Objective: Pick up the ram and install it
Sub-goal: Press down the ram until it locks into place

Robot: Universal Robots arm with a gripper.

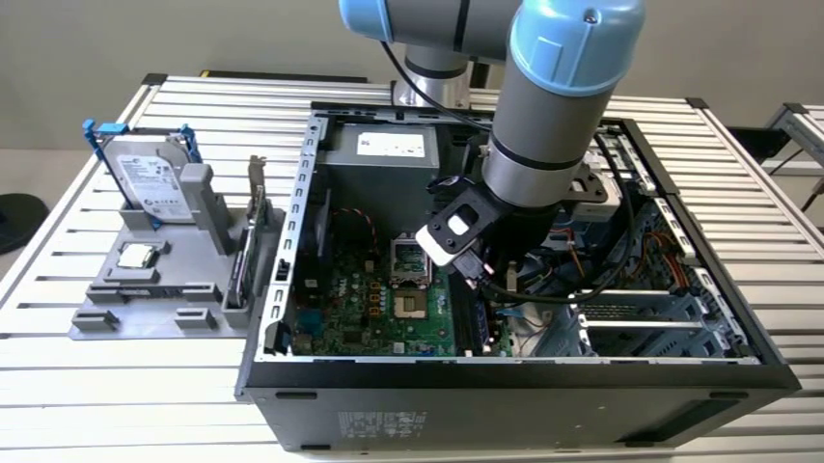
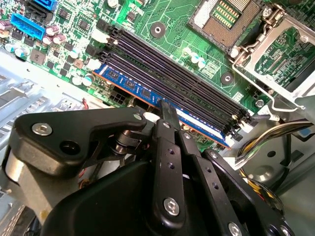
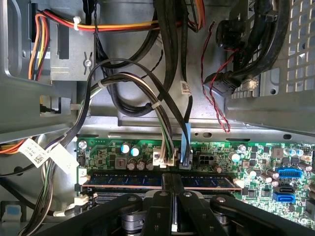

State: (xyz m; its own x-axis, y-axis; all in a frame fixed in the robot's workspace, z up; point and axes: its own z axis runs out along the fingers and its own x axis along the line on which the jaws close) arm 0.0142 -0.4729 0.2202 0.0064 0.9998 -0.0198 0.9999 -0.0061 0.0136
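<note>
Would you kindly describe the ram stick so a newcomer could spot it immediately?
Look inside the open computer case, on the green motherboard. In its bank of long black slots, the ram occupies the one nearest the hand; its blue edge distinguishes it from the empty slots.

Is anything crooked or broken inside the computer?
Nothing stands out. The ram sits straight along its slot on the motherboard, with the end effector at its top edge. The cables look loose but unbroken.
</note>
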